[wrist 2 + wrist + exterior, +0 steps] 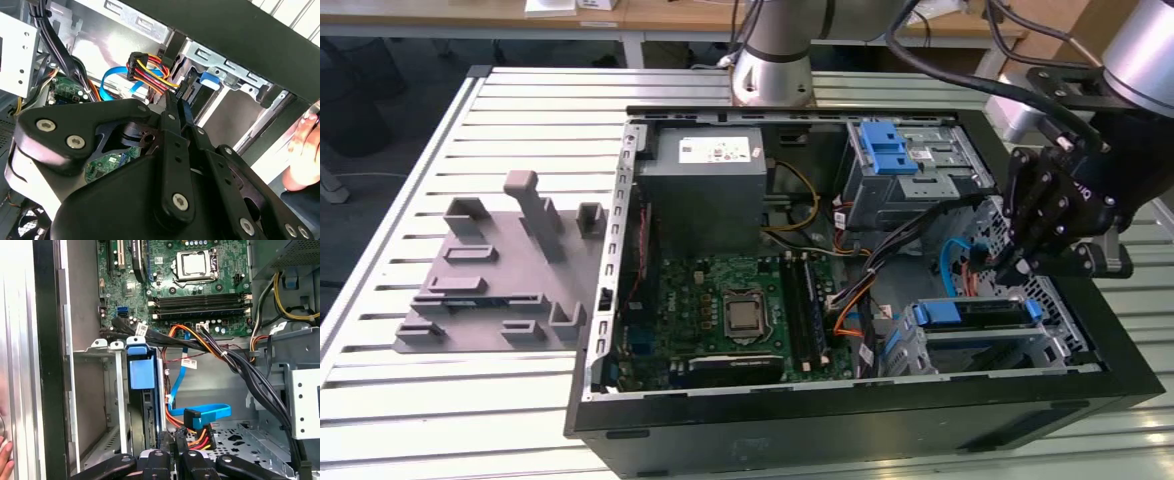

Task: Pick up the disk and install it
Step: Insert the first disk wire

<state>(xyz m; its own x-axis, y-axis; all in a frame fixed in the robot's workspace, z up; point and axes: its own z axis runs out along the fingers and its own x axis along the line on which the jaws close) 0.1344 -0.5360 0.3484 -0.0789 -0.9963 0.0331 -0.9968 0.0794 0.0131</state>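
Here, item one: my gripper (1017, 262) hangs inside the open case (854, 420), fingers nearly closed, most likely on something, just above the cables (192, 432). Item two: the disk (974, 312), in its blue carrier, sits seated in the drive bay (107, 390) at the case's corner, just beside my fingertips.

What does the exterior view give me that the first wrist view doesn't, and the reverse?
Exterior view: the grey fixture plate on the slatted table. First wrist view: a person's fingertips outside the case wall. Both: the CPU socket, the disk's blue carrier in its bay, and the tool near it.
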